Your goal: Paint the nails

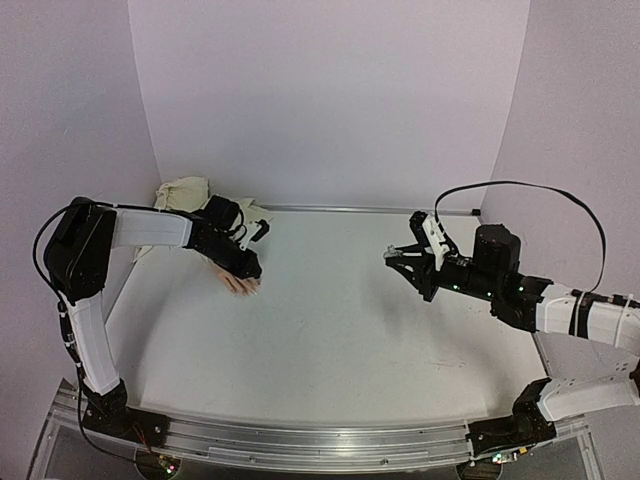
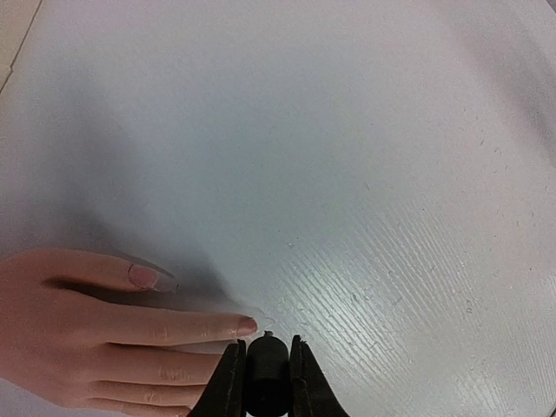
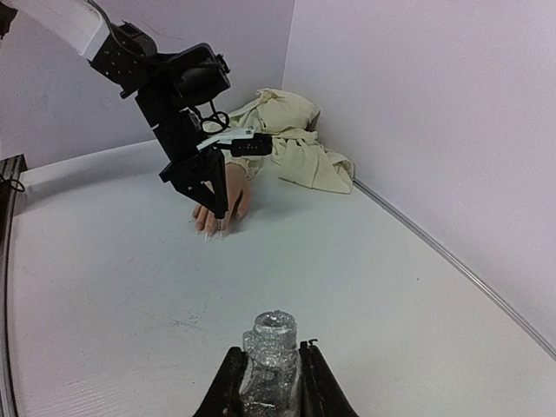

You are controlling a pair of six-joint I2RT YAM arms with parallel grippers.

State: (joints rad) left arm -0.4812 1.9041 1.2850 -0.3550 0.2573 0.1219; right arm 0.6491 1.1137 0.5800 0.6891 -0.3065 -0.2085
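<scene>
With left claw [image 2: 266, 344] pinched on a brush cap [image 2: 268, 375] just beside the nails [image 2: 246, 326] of the hand [image 2: 78, 339], and right claw [image 3: 269, 348] gripping the bottle [image 3: 271, 328] upright, well apart from that hand against spills, dab the nearest nail.

Left wrist: mannequin hand [image 2: 78, 330] cut off at the left and bottom edges. Two nails [image 2: 149, 276] show, the rest hidden or out of frame. Dark cap [image 2: 268, 373] pinched in left gripper [image 2: 266, 341], just beside the hand's fingertips, runs off the bottom edge.
Top: left gripper covers most of the hand; nails too small to tell.
Right wrist: bottle [image 3: 269, 334] clamped in right gripper [image 3: 269, 349], well apart from the hand, base cut off.
</scene>
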